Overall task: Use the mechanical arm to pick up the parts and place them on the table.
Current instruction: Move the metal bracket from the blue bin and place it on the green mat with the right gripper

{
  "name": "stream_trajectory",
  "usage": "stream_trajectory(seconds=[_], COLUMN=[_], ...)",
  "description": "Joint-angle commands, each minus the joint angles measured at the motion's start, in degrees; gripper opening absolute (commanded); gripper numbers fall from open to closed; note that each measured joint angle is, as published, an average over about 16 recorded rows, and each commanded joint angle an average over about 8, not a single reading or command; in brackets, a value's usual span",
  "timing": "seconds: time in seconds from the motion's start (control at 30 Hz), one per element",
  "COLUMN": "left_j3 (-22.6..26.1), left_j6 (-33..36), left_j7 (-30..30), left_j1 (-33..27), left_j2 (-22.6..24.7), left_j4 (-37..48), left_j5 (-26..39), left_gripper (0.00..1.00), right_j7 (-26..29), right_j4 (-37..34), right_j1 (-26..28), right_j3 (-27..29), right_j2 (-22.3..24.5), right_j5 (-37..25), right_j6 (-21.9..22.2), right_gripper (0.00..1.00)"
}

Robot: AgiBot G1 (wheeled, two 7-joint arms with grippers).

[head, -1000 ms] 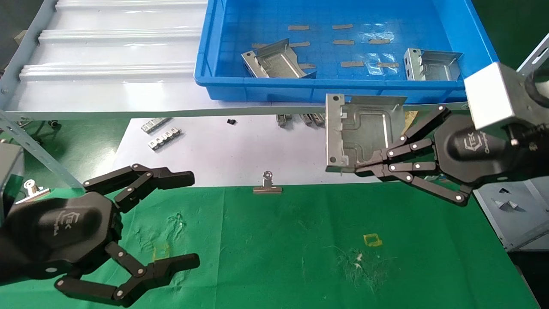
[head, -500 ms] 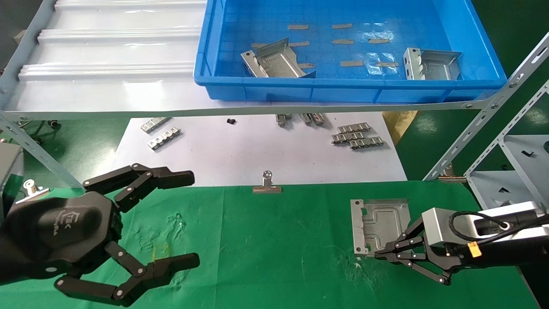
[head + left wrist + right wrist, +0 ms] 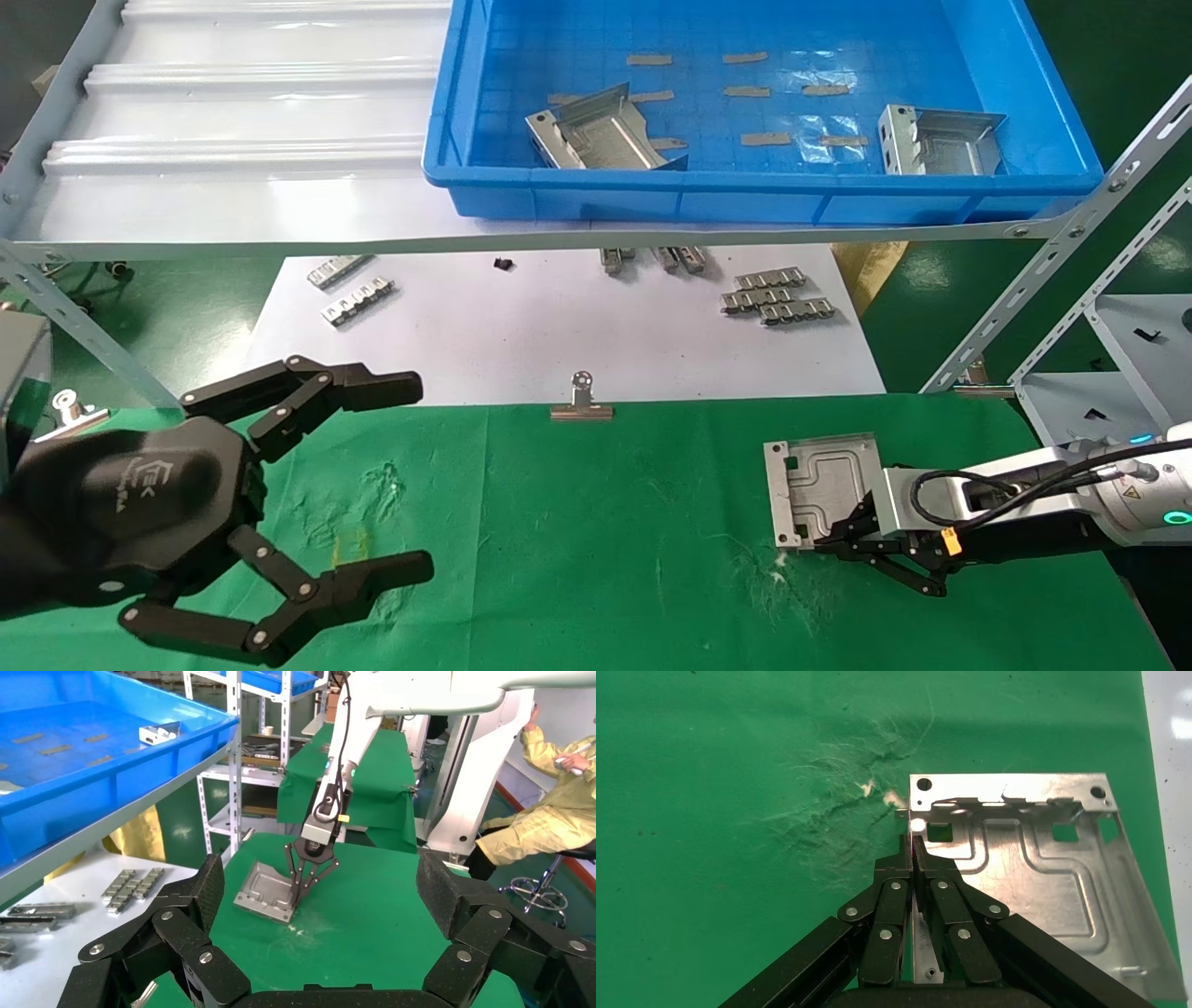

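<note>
Green cloth covers the surface [image 3: 596, 522], scuffed white beside the part [image 3: 824, 489], a silver-grey square bracket with an embossed channel, cutouts and a bent-up holed flange. It lies low on the cloth, its edge pinched by the closed right end effector [image 3: 824, 548]. The left end effector [image 3: 410, 471] hangs spread wide, holding nothing.

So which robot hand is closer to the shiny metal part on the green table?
The right. The right gripper is shut on the part, pinching its edge on the green table. The left gripper hangs open far across the cloth, touching nothing.
</note>
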Motion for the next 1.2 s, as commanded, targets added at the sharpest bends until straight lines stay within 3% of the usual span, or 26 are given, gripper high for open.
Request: stream_trajectory(seconds=[0.03,0.2,0.27,0.53,0.8,1.0,1.2], left_j3=[0.0,0.0,0.0,0.0,0.0,0.0,0.0], left_j6=[0.0,0.0,0.0,0.0,0.0,0.0,-0.01], left_j7=[0.0,0.0,0.0,0.0,0.0,0.0,0.0], left_j1=[0.0,0.0,0.0,0.0,0.0,0.0,0.01], left_j2=[0.0,0.0,0.0,0.0,0.0,0.0,0.0], left_j4=[0.0,0.0,0.0,0.0,0.0,0.0,0.01], left_j5=[0.0,0.0,0.0,0.0,0.0,0.0,0.0], left_gripper=[1.0,1.0,1.0,1.0,1.0,1.0,1.0], right_j7=[-1.42,-4.29,-5.46,-8.91,-9.64,-6.25,-2.0], right_j4=[-2.48,-6.27,-7.36,-10.52,-12.16,-12.1,-9.98], right_j1=[0.24,0.39,0.58,1.35,3.71,3.52,1.38], right_j3=[-0.02,-0.16,-0.33,-0.34,1.18,4.91,8.0], right_j2=[-1.02,-2.53,-3.01,-3.89,-2.96,-2.1,-1.41], right_j5=[-0.08,-0.38,-0.71,-0.92,1.44,7.86,13.93], right_j6=[-0.15,-0.01,0.34,0.75,-4.22,-8.8,-9.92], right_gripper=[0.2,0.82,0.99,1.0,1.0,1.0,1.0])
